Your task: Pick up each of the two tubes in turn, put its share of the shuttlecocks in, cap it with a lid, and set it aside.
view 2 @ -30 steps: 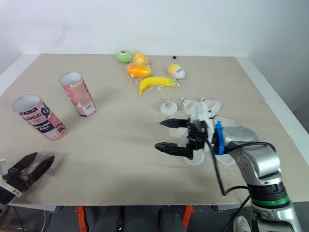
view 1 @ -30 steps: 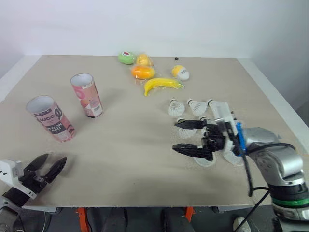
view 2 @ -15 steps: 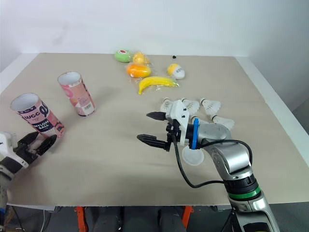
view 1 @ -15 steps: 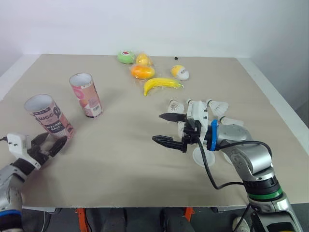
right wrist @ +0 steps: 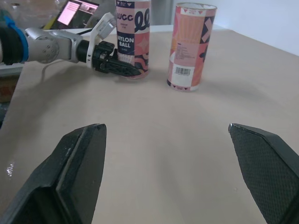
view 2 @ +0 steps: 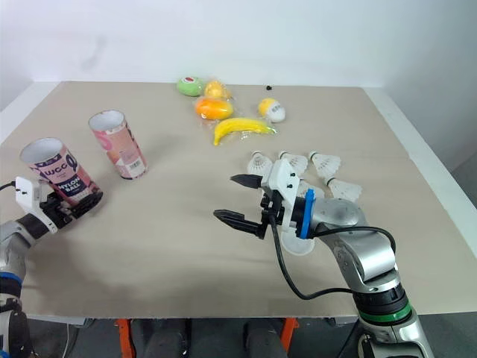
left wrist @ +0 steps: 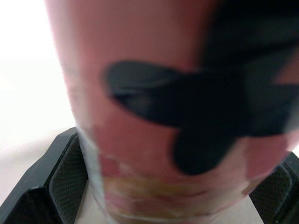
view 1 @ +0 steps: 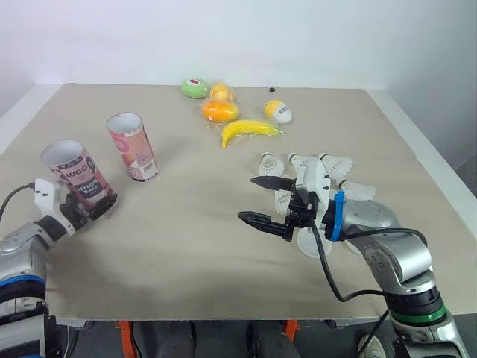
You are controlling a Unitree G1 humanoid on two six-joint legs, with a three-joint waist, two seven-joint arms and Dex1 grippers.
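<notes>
The left gripper is what has changed. A second ago it lay at the table's 7 o'clock corner, well apart from anything. Half a second ago it was just short of the near tube. Now its fingers reach round the base of that tube, which stands open end up at about 9 o'clock on the table. In the left wrist view the pink wall sits between the two pads, but the fingers are still wide open and have not yet closed on the tube. The tube has also shifted slightly toward 1 o'clock, while the second tube at 10 o'clock has not moved. Its base seems to be at table level, so the lift is probably not yet under way.

The right gripper has come in from the 4 o'clock side to hover near the middle of the table, with its fingers wide apart and holding nothing. The shuttlecocks lie loose at 3 o'clock and the white lids sit just beyond its wrist, all untouched.

The first pickup is not yet secured. Filling, capping and setting aside are all left to do for both tubes.
</notes>
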